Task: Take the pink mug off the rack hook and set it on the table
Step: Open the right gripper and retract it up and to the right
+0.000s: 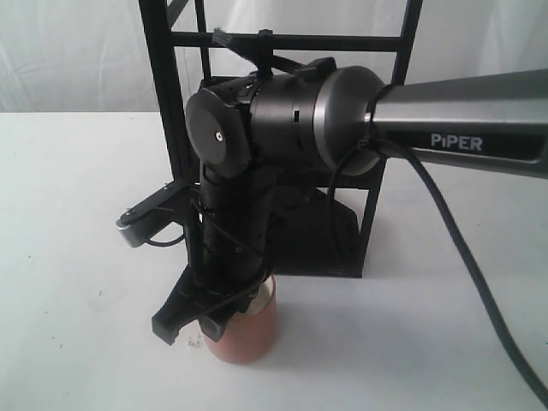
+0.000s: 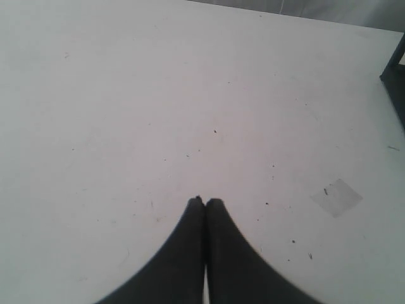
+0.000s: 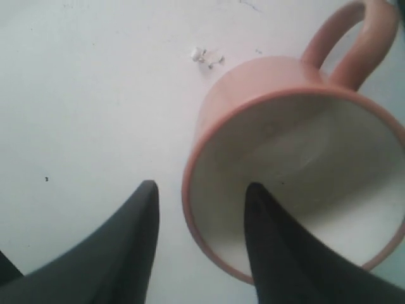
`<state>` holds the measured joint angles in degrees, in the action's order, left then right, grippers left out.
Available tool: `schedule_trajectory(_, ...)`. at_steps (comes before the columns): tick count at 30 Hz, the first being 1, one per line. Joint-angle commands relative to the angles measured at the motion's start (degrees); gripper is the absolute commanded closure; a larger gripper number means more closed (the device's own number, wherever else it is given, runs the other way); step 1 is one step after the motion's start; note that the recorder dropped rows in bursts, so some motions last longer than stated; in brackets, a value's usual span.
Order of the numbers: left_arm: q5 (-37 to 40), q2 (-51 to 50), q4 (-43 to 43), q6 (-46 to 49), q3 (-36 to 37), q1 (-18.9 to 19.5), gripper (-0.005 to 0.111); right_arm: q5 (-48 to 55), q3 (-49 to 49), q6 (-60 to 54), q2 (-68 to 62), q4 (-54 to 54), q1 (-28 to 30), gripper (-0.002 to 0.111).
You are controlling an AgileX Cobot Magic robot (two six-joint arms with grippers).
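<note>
The pink mug stands upright on the white table in front of the black rack. My right gripper reaches down towards it. In the right wrist view the right gripper is open above the rim of the mug: one finger is over the cream-white hollow, the other outside, with a gap on both sides. The loop handle points away from the fingers. A small black hook on the top crossbar is bare. The left gripper is shut over the bare table.
The right arm's grey forearm and its cable cross the right side. White crumbs lie by the mug. A corner of the rack's base and a pale square patch show in the left wrist view.
</note>
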<state>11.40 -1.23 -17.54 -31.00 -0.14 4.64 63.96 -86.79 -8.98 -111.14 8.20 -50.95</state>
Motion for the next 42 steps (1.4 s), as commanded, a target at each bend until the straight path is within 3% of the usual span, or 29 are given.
schedule_trajectory(1,0.2,0.5,0.0,0.0,0.1,-0.4,0.107,0.3,-0.5,0.3,4.5,-0.9,-0.2,0.067)
schedule_trajectory(9,0.2,0.5,0.0,0.0,0.1,-0.4,0.107,6.0,-0.5,0.3,15.5,-5.5,-0.2,0.067)
schedule_trajectory(13,0.2,0.5,0.0,0.0,0.1,-0.4,0.107,6.0,2.4,0.2,21.8,-6.2,-0.2,0.074)
schedule_trajectory(18,0.2,0.5,0.0,0.0,0.1,-0.4,0.107,6.0,11.4,0.4,29.3,-29.1,1.2,0.088)
schedule_trajectory(20,0.2,0.5,0.0,0.0,0.1,-0.4,0.107,6.0,15.0,3.5,30.9,-37.8,3.7,0.095)
schedule_trajectory(23,0.2,0.5,0.0,0.0,0.1,-0.4,0.107,6.0,19.3,4.4,32.2,-40.4,9.8,0.108)
schedule_trajectory(31,0.2,0.5,0.0,0.0,0.1,-0.4,0.107,5.9,23.1,4.5,32.3,-41.3,20.5,0.108)
schedule_trajectory(39,0.2,0.5,0.0,0.0,0.1,-0.4,0.107,-16.1,27.5,20.8,31.7,-41.3,32.8,0.108)
schedule_trajectory(42,0.2,0.5,0.0,0.0,0.1,-0.4,0.107,-19.8,30.3,25.8,30.8,-41.3,38.1,0.108)
